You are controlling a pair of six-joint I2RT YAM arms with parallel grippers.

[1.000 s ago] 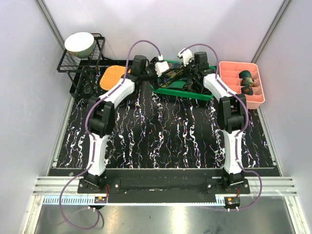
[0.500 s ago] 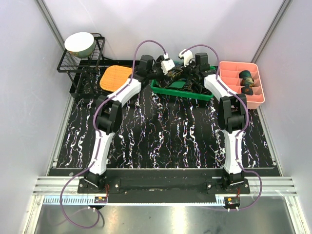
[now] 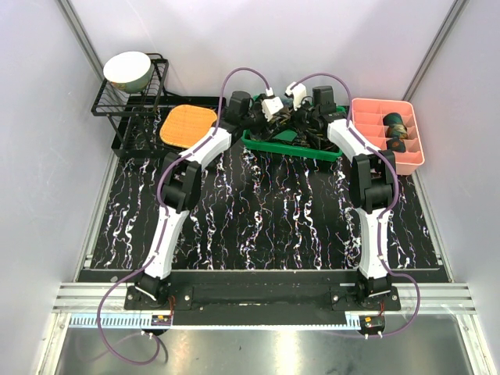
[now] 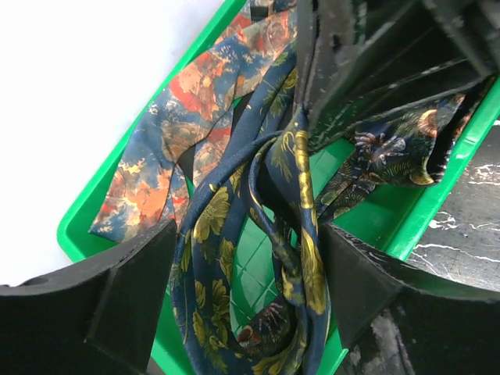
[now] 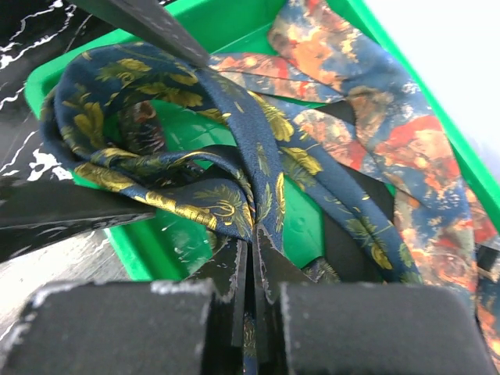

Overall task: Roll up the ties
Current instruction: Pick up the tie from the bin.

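Straddling the navy tie [image 4: 207, 234] with the left tool [image 4: 248, 262] spread wide, inside the green tray [image 4: 375, 215]. Pinching a fold of it with the right tool [image 5: 251, 281], clamped tight. Crowding together at the far edge of the counter [image 3: 258, 211].

The top view is lit brightly and evenly from above. Only soft, short shadows are cast on the dark table [image 3: 258, 226], and a dull sheen is seen on the metal sheet [image 3: 258, 348] along the bottom edge. In the left wrist view the upper left is blown out to white. The ties [image 4: 211, 234] are rendered sharp, while the left gripper [image 4: 248, 234] is softly blurred at the bottom. In the right wrist view the upper right is washed out, pale glare flecks are seen on the green tray [image 5: 168, 234], and the right gripper [image 5: 250, 250] is out of focus.
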